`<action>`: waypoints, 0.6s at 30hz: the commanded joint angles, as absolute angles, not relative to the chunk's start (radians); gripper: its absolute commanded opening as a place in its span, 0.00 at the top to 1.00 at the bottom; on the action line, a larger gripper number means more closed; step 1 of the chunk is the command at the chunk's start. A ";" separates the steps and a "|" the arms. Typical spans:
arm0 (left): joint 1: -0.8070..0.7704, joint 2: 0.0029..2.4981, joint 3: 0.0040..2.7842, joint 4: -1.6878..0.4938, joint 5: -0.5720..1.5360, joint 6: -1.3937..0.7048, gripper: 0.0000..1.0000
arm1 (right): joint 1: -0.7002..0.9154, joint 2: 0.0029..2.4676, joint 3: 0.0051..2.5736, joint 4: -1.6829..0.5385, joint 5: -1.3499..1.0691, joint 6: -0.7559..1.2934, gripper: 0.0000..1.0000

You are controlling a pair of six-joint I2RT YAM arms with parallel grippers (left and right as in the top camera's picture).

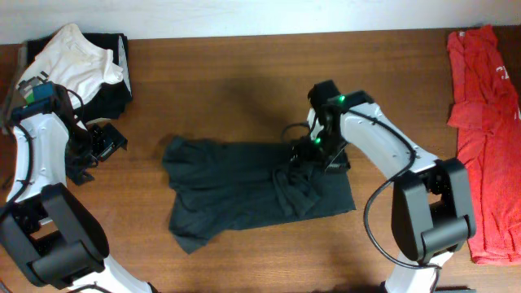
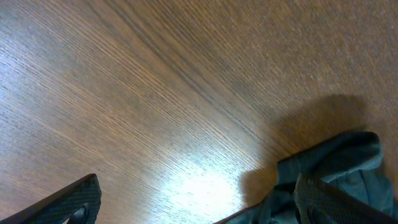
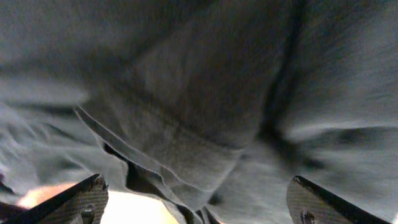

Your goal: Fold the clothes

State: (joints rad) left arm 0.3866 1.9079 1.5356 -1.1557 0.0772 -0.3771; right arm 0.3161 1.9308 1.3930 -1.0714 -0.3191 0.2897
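Observation:
A dark T-shirt lies crumpled in the table's middle, no lettering showing. My right gripper is open right over its bunched upper right part; the right wrist view shows folds and a hem between the spread fingers. My left gripper is open and empty over bare wood left of the shirt; the shirt's edge shows at the lower right of the left wrist view, where its fingers are spread. A red T-shirt lies flat at the far right.
A pile with a white garment on black cloth sits at the back left corner. The table's far edge meets a white wall.

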 commanded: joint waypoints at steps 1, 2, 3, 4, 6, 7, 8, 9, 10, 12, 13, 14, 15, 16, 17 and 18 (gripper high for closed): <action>0.388 1.919 1.539 -1.153 0.079 -0.365 0.01 | 0.323 1.921 1.321 -1.014 -0.397 0.303 0.24; 0.388 1.919 1.539 -1.153 0.079 -0.365 0.01 | 0.323 1.921 1.314 -1.008 -0.397 0.303 0.37; 0.388 1.919 1.539 -1.153 0.079 -0.365 0.01 | 0.323 1.921 1.314 -1.004 -0.396 0.304 0.42; 0.388 1.919 1.539 -1.153 0.079 -0.365 0.01 | 0.323 1.921 1.314 -0.996 -0.396 0.304 0.43; 0.388 1.919 1.539 -1.153 0.079 -0.365 0.01 | 0.320 1.921 1.314 -0.975 -0.393 0.312 0.43; 0.388 1.919 1.539 -1.153 0.079 -0.365 0.01 | 0.320 1.921 1.315 -0.961 -0.389 0.327 0.43; 0.388 1.919 1.539 -1.153 0.079 -0.365 0.01 | 0.321 1.921 1.319 -0.949 -0.385 0.326 0.44; 0.388 1.919 1.539 -1.153 0.079 -0.365 0.01 | 0.320 1.921 1.325 -0.948 -0.377 0.326 0.44; 0.388 1.919 1.539 -1.153 0.079 -0.365 0.01 | 0.321 1.921 1.330 -0.948 -0.370 0.326 0.47; 0.388 1.919 1.539 -1.153 0.078 -0.365 0.01 | 0.321 1.921 1.341 -0.944 -0.357 0.326 0.53; 0.388 1.919 1.539 -1.153 0.078 -0.365 0.01 | 0.321 1.921 1.341 -0.933 -0.355 0.326 0.57; 0.388 1.919 1.539 -1.153 0.079 -0.365 0.01 | 0.321 1.921 1.341 -0.910 -0.355 0.327 0.64; 0.388 1.919 1.539 -1.153 0.078 -0.365 0.01 | 0.321 1.921 1.341 -0.901 -0.355 0.327 0.72; 0.388 1.919 1.539 -1.153 0.078 -0.365 0.01 | 0.321 1.921 1.341 -0.889 -0.356 0.327 0.75; 0.388 1.919 1.539 -1.153 0.078 -0.365 0.01 | 0.321 1.921 1.341 -0.878 -0.355 0.331 0.76; 0.388 1.919 1.539 -1.153 0.078 -0.365 0.01 | 0.321 1.921 1.341 -0.852 -0.355 0.339 0.78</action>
State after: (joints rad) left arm 0.3866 1.9079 1.5356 -1.1553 0.0772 -0.3771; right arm 0.3214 1.9308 1.3220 -0.8837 -0.3645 0.3260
